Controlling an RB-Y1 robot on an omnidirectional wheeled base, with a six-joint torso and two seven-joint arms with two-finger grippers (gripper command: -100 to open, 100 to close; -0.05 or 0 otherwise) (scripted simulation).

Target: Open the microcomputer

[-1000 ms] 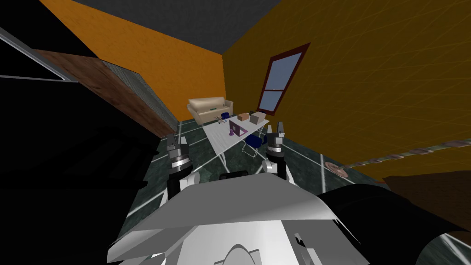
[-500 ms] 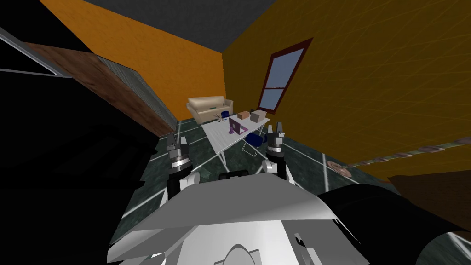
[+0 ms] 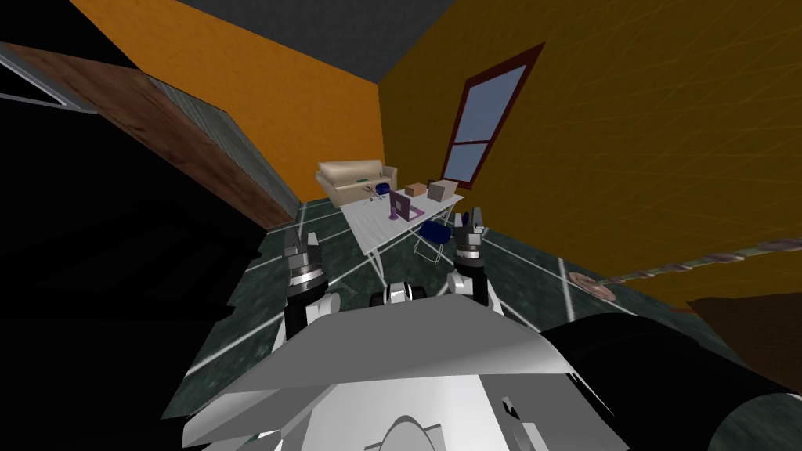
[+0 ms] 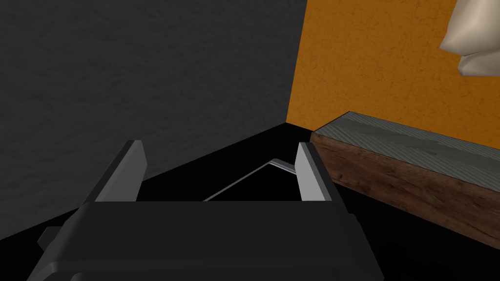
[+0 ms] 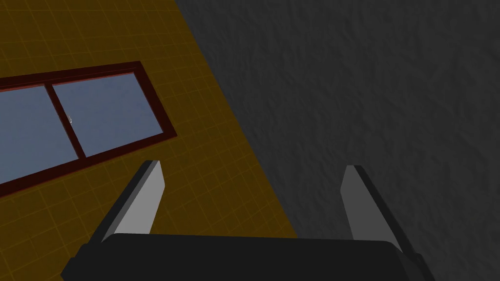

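Note:
The microcomputer [image 3: 402,207] is a small purple-edged device with an upright panel, standing on a long white table [image 3: 376,232] far ahead of me across the room. My left gripper [image 3: 301,242] is raised in front of my chest on the left, fingers open and empty [image 4: 217,170]. My right gripper [image 3: 468,220] is raised on the right, near the table's closer end in the head view, also open and empty [image 5: 251,195]. Both grippers are well short of the device.
On the table stand two small boxes [image 3: 429,189]; a dark blue chair is behind its far edge. A blue chair [image 3: 433,232] sits at the table's right side. A beige sofa [image 3: 352,181] stands behind. A brown wooden block [image 3: 180,137] borders a black area at left.
The whole head view has shifted: the table and window sit slightly higher and larger, so I have moved toward them. Both arms hold the same pose.

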